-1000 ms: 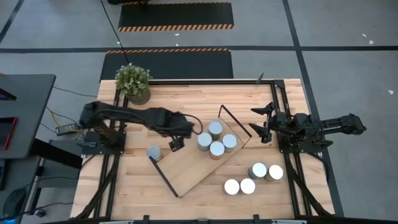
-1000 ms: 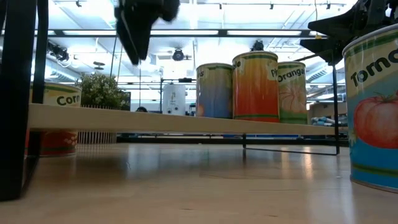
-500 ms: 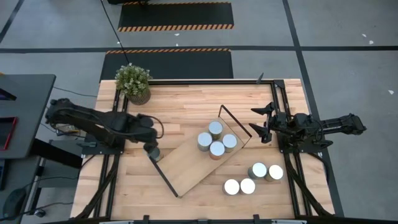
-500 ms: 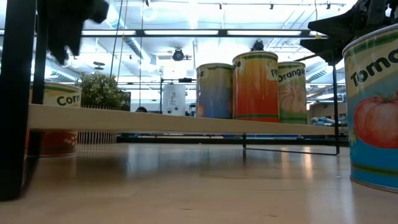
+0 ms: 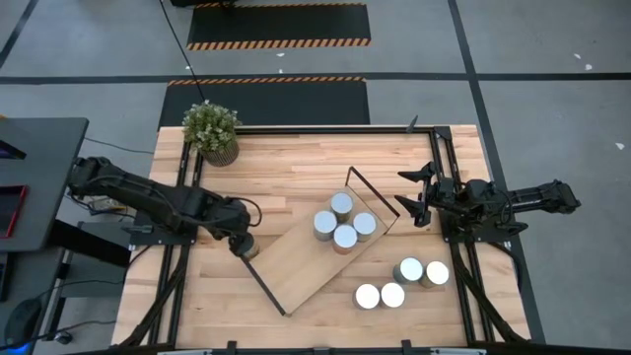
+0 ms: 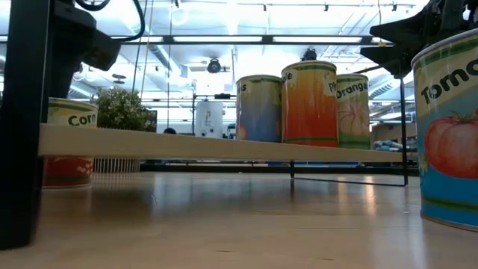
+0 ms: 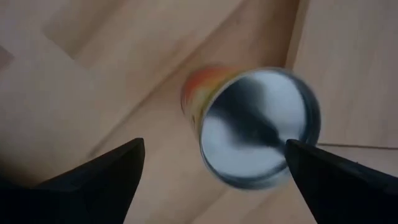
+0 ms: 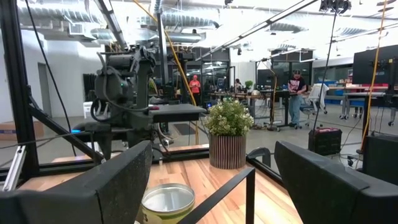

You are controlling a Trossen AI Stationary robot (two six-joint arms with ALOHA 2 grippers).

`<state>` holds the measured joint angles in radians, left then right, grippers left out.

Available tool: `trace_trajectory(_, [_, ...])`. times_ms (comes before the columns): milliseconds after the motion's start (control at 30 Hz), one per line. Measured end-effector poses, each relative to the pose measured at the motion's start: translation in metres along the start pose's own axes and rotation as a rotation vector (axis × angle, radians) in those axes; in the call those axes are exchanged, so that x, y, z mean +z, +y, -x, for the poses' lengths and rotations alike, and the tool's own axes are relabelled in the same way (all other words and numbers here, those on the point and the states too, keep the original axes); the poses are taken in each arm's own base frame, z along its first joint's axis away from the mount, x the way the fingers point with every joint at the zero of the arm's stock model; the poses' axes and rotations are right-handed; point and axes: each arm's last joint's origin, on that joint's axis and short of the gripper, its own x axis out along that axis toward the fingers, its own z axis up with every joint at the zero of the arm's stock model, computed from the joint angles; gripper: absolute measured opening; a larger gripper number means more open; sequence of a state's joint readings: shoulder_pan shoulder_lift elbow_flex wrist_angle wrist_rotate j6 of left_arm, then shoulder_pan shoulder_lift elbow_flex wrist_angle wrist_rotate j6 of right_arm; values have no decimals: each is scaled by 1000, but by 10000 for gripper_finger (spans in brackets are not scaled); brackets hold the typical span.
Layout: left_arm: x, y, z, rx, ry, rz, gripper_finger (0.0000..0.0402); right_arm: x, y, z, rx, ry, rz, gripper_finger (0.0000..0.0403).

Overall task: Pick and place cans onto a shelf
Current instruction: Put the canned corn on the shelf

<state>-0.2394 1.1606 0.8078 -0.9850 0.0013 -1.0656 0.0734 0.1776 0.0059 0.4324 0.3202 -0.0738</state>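
I see the left gripper (image 7: 211,165) over the can (image 7: 258,134), fingers (image 7: 93,171) apart, can between them, nearer the 3 o'clock finger.

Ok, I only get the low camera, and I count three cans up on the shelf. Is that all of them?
Observer: No. From above there are four cans on the shelf. One hides behind the others in your view.
Operator: Is the left gripper holding the corn can?
Observer: Not yet. The left gripper hangs right over the corn can, with an open finger on each side.
Operator: What's the right gripper doing?
Observer: The right gripper waits open, off past the shelf's right end, holding nothing.
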Motion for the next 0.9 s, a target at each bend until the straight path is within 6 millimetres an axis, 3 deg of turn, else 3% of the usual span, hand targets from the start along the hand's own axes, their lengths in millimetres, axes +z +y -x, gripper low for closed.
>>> trace_trajectory(333, [6, 2, 1, 79, -156, -49, 393, 0, 0, 0, 0, 0, 0, 347])
trace_trajectory(467, [10, 2, 5, 42, -74, -43, 390, 0, 0, 0, 0, 0, 0, 347])
trace_trajectory(600, [13, 0, 23, 44, -73, -52, 382, 0, 0, 0, 0, 0, 0, 347])
trace_trajectory(900, [0, 13, 33, 197, 43, -105, 377, 0, 0, 0, 0, 0, 0, 347])
